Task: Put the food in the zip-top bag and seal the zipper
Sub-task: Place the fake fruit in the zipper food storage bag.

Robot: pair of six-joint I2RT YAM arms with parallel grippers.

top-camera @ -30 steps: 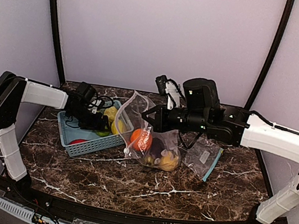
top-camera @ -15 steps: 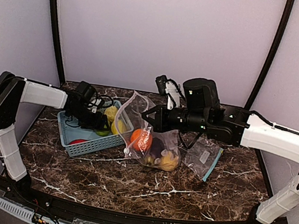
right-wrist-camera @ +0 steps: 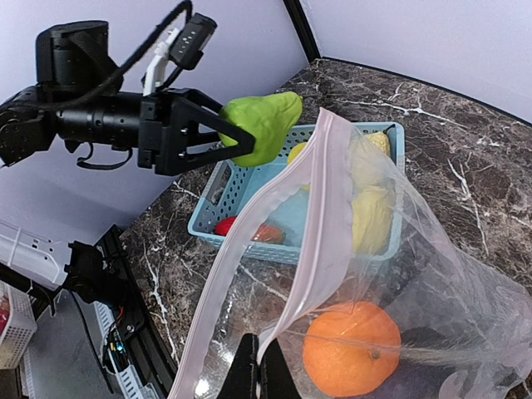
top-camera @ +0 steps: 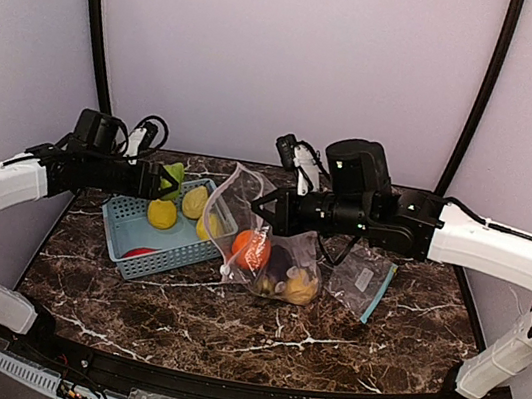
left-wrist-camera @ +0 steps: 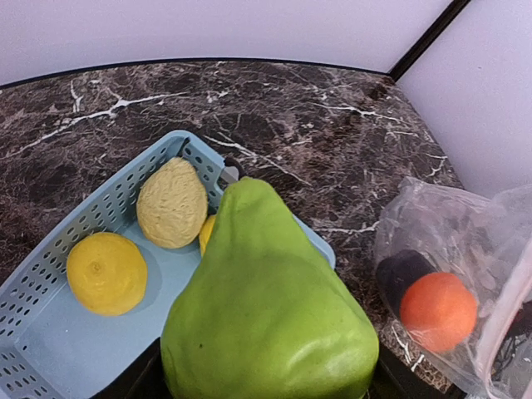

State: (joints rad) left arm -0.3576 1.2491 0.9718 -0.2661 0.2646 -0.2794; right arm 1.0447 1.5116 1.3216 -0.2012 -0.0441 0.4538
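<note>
My left gripper (top-camera: 163, 183) is shut on a green pear-shaped fruit (left-wrist-camera: 266, 316) and holds it in the air above the light-blue basket (left-wrist-camera: 108, 199). The fruit also shows in the right wrist view (right-wrist-camera: 262, 125). In the basket lie a yellow lemon (left-wrist-camera: 106, 273), a pale yellow fruit (left-wrist-camera: 172, 202) and a red piece (top-camera: 139, 252). My right gripper (right-wrist-camera: 264, 366) is shut on the rim of the clear zip-top bag (right-wrist-camera: 374, 249) and holds its mouth open toward the basket. An orange (right-wrist-camera: 351, 347), a dark eggplant (left-wrist-camera: 399, 274) and a yellow piece (top-camera: 301, 286) are inside the bag.
A second flat clear bag (top-camera: 364, 281) lies on the marble table to the right of the open bag. A small camera with cables (top-camera: 298, 154) is mounted on top of my right gripper. Black frame posts rise at both back corners.
My left arm has risen out of the basket and drawn back to the left, with the green fruit in its jaws. The right arm and the bag have not moved.
</note>
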